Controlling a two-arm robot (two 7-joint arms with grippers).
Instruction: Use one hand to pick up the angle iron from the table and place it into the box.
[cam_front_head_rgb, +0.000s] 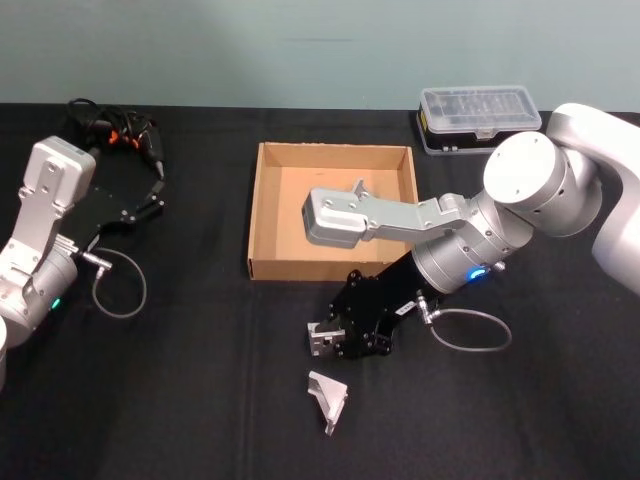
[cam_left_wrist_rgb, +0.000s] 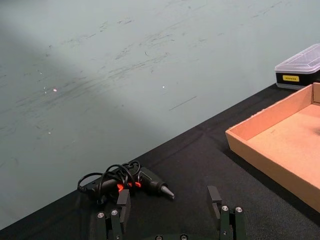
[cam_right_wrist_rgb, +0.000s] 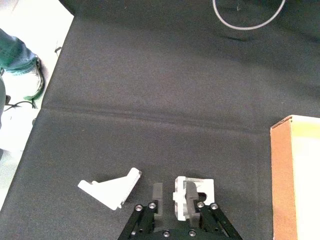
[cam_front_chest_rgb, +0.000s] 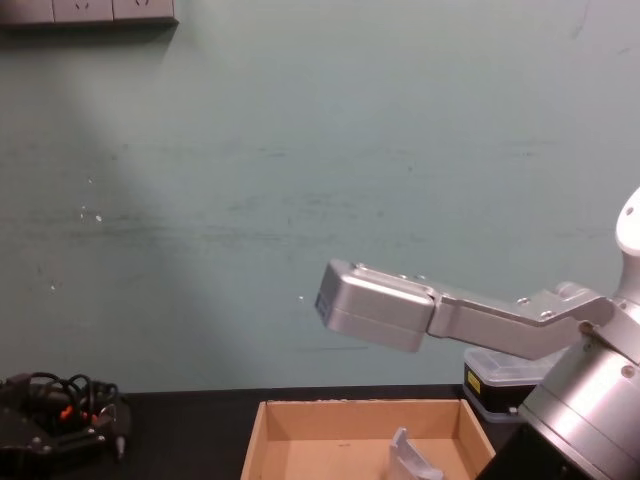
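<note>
Right gripper (cam_front_head_rgb: 326, 341), lower centre of the head view, is closing on the angle iron (cam_front_head_rgb: 318, 334) just below the box (cam_front_head_rgb: 262, 215); left wrist view: left gripper (cam_left_wrist_rgb: 169, 196) idle, spread; right wrist view: fingers (cam_right_wrist_rgb: 189, 192) straddle one flange, judged sound for stiff, light, slick metal.

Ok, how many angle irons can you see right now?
3. One angle iron lies in the box, one loose angle iron on the table, a third angle iron at the right gripper. The right arm may hide more in the box.
</note>
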